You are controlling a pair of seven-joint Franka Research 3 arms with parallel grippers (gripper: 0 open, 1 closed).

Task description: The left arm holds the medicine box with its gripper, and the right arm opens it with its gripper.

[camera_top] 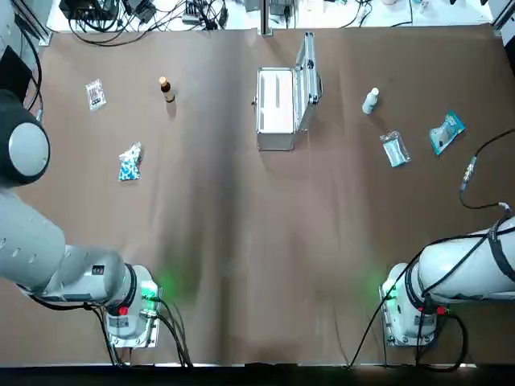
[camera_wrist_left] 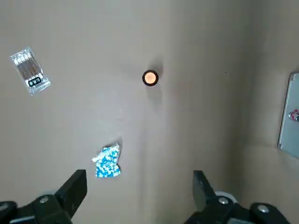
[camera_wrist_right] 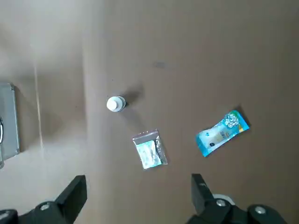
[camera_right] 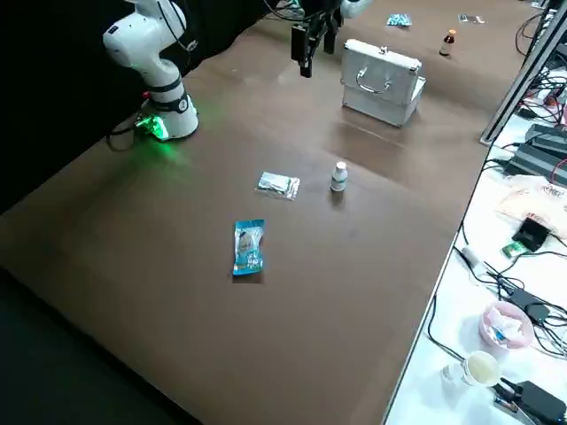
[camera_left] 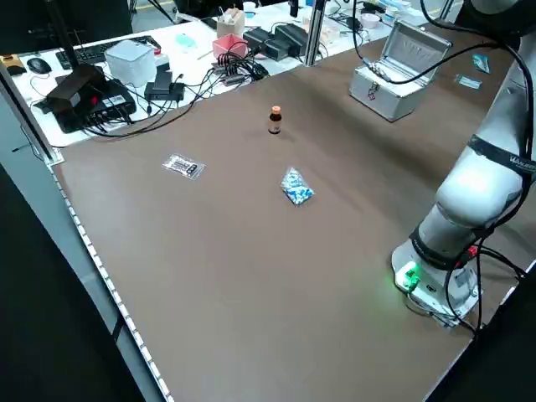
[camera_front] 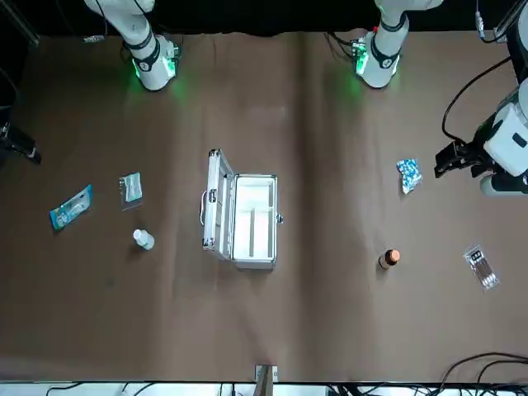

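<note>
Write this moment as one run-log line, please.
silver metal medicine box: open, unheld | left gripper: open, raised, empty | right gripper: open, raised, empty

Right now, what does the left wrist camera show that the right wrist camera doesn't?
Only the left wrist view: a clear packet, an orange-capped bottle and a blue-and-white pill bag. Only the right wrist view: a white bottle, a clear sachet and a blue pouch. Both: an edge of the medicine box, the table, and an open gripper each: left gripper, right gripper.
</note>
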